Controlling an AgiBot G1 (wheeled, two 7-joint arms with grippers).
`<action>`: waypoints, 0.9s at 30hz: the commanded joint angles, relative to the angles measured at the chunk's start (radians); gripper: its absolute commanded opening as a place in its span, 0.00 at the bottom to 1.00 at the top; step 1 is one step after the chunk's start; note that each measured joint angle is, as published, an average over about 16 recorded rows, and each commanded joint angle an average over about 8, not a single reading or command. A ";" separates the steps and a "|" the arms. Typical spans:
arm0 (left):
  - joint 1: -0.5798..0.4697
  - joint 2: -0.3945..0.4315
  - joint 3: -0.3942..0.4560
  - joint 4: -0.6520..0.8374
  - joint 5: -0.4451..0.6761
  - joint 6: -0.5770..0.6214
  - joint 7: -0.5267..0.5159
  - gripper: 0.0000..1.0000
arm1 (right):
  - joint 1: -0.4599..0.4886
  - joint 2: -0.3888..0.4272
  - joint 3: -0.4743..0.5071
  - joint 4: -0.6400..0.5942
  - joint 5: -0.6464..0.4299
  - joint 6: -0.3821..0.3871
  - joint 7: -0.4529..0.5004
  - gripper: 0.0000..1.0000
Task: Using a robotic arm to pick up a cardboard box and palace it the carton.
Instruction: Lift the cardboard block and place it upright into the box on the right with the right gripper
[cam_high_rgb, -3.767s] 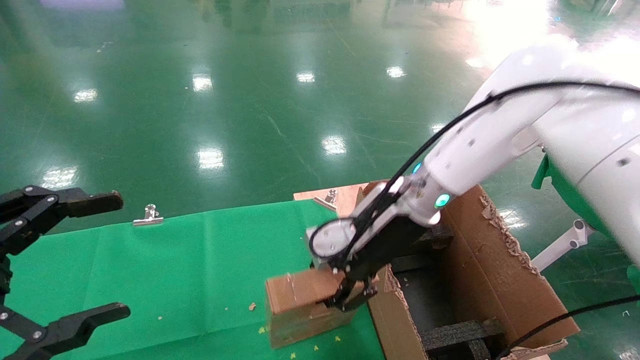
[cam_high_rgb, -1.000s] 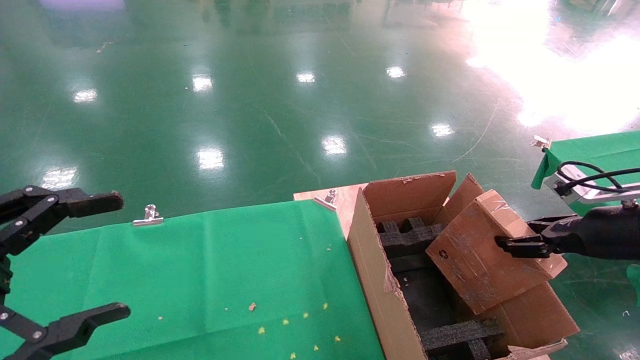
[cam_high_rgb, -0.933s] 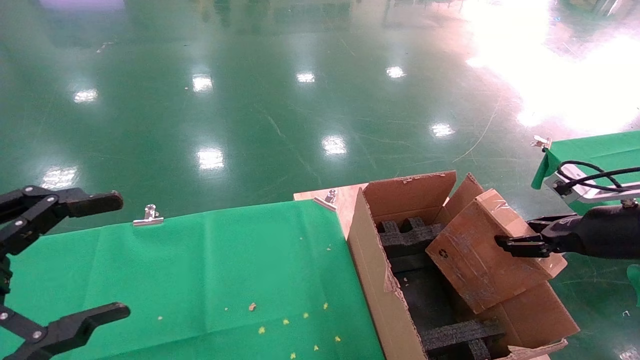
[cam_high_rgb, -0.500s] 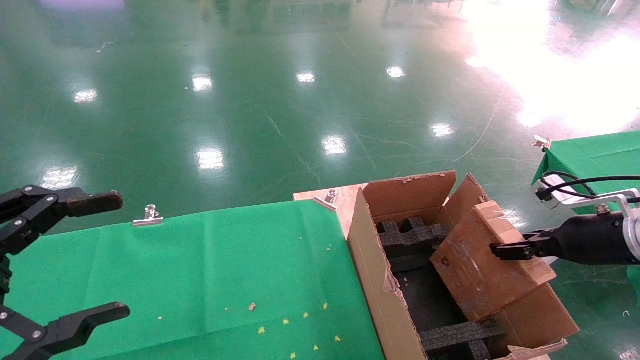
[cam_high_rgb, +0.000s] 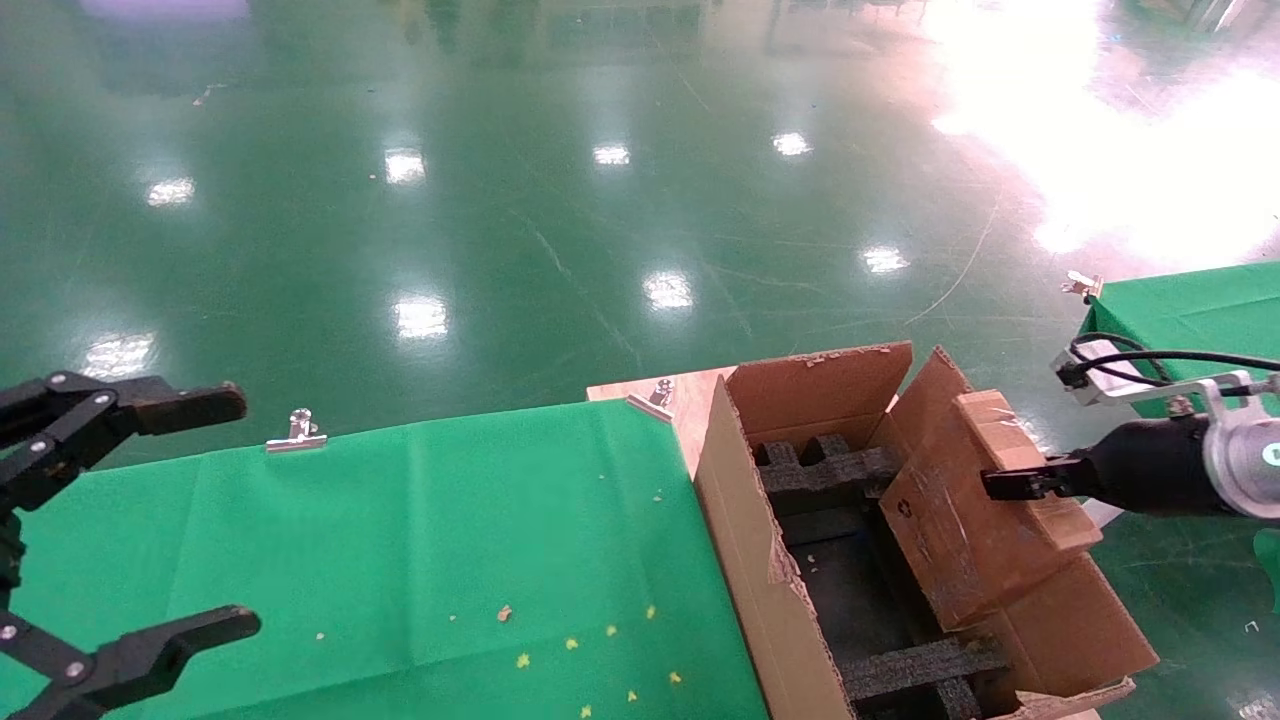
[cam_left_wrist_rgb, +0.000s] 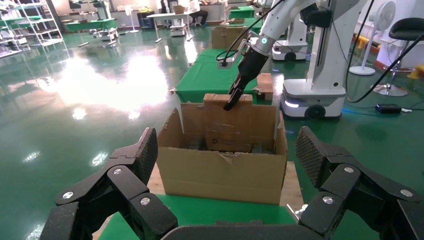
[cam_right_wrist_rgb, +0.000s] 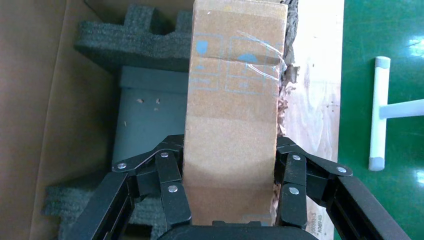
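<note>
Right hand (cam_high_rgb: 1005, 484) clamps the cardboard box (cam_high_rgb: 975, 520), tilted halfway into the carton (cam_high_rgb: 745, 560) against its right wall. Best play now: level it, lower it between the black foam blocks (cam_high_rgb: 815, 465), then let go. Left hand (cam_high_rgb: 150, 520) waits spread wide, empty, over the green surface (cam_high_rgb: 420, 530).

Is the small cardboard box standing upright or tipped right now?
Tipped. The cardboard box leans at a slant, lower end inside the carton, upper end clamped by the right pincer.
</note>
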 joint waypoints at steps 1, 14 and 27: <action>0.000 0.000 0.000 0.000 0.000 0.000 0.000 1.00 | 0.003 -0.004 -0.010 0.024 -0.026 0.023 0.042 0.00; 0.000 0.000 0.000 0.000 0.000 0.000 0.000 1.00 | -0.097 -0.074 -0.066 0.056 -0.085 0.188 0.179 0.00; 0.000 0.000 0.000 0.000 0.000 0.000 0.000 1.00 | -0.241 -0.157 -0.055 -0.029 -0.005 0.269 0.154 0.00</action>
